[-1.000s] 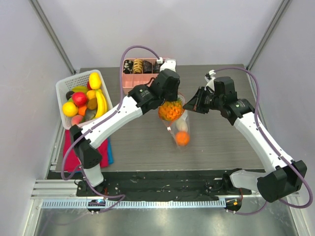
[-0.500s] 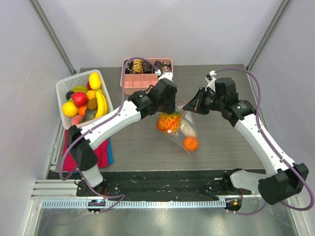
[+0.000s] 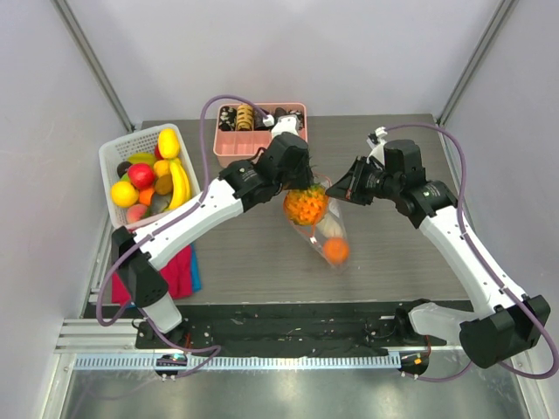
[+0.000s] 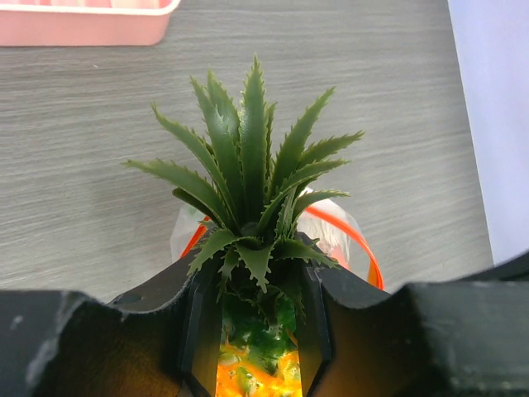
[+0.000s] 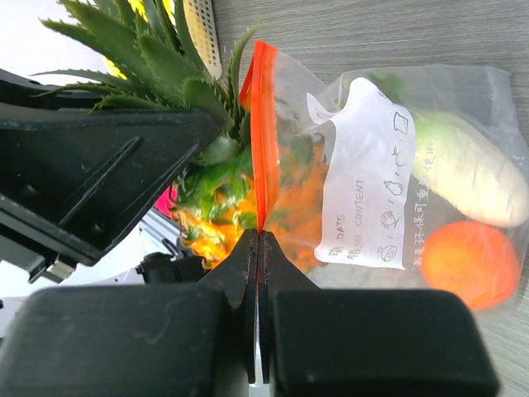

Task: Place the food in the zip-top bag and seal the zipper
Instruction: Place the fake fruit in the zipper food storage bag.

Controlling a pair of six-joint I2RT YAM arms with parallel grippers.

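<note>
left gripper hides most of the pineapple; pink tray cropped.

A dark grey, wood-grained counter, seen from above. At its far edge, left of centre, sits a pink divided tray with small dark pieces in its compartments. Along the left edge stands a white plastic basket (heaped with toy fruit in yellow, red and orange). Just nearer than the basket, by the left near corner, lies a folded cloth, magenta-red with a blue strip along its right side. Near the middle, a clear zip-top bag slants down toward the counter; whether its lower end touches the surface cannot be told.
</note>
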